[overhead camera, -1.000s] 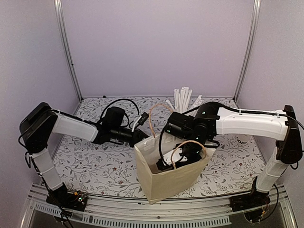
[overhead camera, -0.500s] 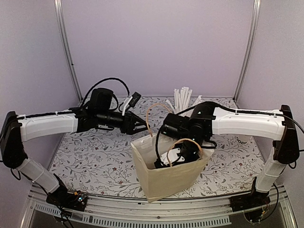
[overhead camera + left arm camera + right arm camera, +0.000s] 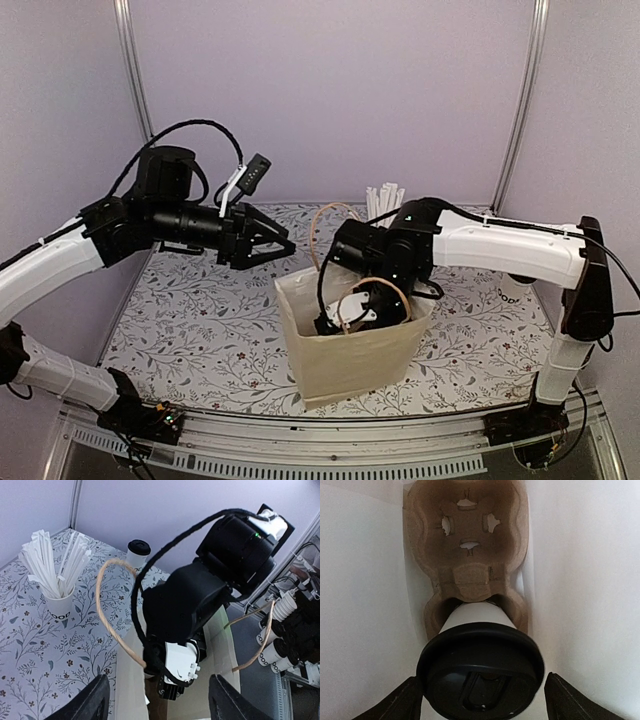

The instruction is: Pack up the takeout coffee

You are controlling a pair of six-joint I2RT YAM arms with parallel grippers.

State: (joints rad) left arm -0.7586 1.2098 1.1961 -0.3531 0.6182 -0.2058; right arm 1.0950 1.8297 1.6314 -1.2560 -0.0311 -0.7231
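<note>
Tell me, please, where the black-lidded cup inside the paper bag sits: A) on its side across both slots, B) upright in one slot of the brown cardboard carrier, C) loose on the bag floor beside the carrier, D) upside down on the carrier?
B: the right wrist view shows the cup upright in the near slot of the carrier, the far slot empty.

Soft, even light fills the booth, leaving only faint shadows on the floral-patterned counter (image 3: 200,330). Inside the cream paper bag (image 3: 360,580) the walls glare almost white, and the black round plastic lid (image 3: 480,665) looks slightly blurred up close.
</note>
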